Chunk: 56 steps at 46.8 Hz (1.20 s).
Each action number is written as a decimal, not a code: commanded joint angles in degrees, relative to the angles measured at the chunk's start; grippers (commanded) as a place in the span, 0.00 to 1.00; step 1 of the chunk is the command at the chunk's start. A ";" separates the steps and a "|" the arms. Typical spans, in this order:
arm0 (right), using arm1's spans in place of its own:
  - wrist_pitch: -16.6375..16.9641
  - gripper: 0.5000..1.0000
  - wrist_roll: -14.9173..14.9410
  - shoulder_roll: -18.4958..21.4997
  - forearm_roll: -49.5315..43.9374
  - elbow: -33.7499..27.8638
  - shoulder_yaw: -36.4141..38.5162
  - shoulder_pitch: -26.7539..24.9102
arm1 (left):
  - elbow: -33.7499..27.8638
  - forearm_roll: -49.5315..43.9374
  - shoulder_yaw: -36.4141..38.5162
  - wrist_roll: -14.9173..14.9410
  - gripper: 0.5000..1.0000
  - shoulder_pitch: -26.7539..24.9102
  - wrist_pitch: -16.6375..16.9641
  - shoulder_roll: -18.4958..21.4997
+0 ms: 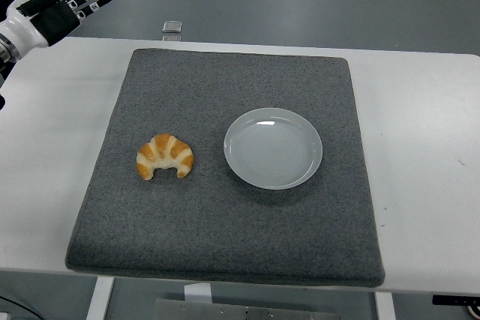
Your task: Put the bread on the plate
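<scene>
Bread (165,157) left of centre on grey mat (225,222), apart from empty plate (273,148). Left hand (64,1) upper left, fingers spread, empty. Best approached from above, pinching the thick middle.

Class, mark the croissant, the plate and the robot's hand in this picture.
Golden-brown crescent croissant (165,156): head view, middle of its arch.
Round pale-grey plate (238,164): head view, bare left rim.
Black-and-white five-fingered left hand (61,7): head view, palm, fingers spread.

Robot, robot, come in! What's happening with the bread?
Left hand open, raised at far left. Croissant on grey mat, untouched. Plate empty beside it. Nothing between them.
</scene>
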 commanded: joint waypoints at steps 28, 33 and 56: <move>0.00 0.86 0.00 0.00 0.00 0.00 0.00 0.00 | 0.17 0.16 -0.70 -0.27 0.99 -0.65 0.02 -1.43; 0.00 0.86 0.00 0.00 0.00 0.00 0.00 0.00 | 0.26 0.95 -0.70 -0.27 0.99 -0.65 -0.77 -1.17; 0.00 0.86 0.00 0.00 0.00 0.00 0.00 0.00 | -0.44 22.74 -3.42 -0.44 0.99 -1.88 -5.17 2.61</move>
